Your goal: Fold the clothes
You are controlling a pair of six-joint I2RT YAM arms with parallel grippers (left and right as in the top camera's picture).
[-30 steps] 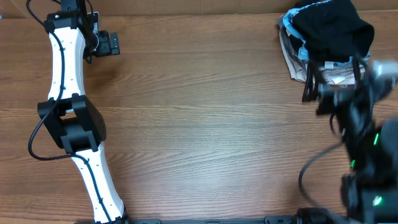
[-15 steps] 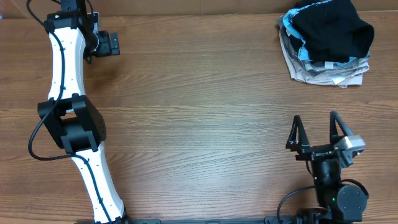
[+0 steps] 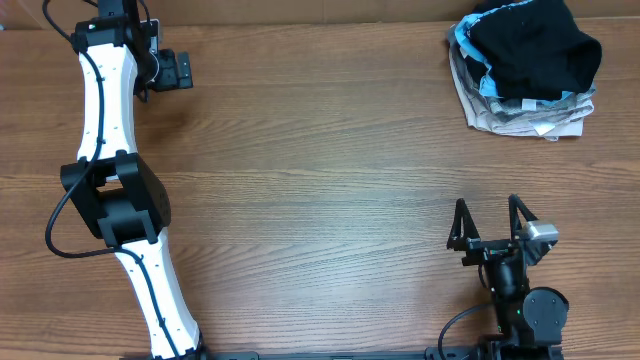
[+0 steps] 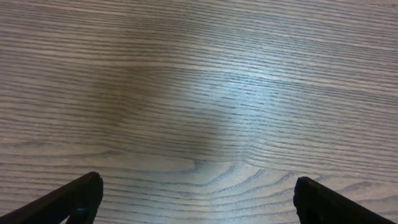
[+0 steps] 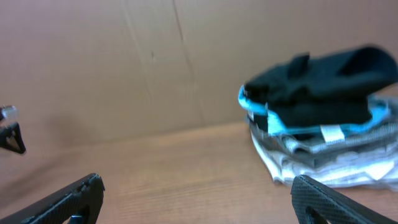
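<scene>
The black garment lies bunched on top of a stack of folded clothes at the table's far right corner. It also shows in the right wrist view, ahead and to the right. My right gripper is open and empty near the front right edge, well apart from the stack; the right wrist view looks ahead at the stack and the wall. My left gripper is at the far left corner; the left wrist view shows it open over bare wood.
Under the black garment lie a light-blue shirt and grey and beige folded garments. A brown cardboard wall stands behind the table. The left arm's white links stretch along the table's left side.
My right arm has drawn back from the clothes stack down to the front right edge, its gripper open and empty. The left arm and the stack have not moved.
</scene>
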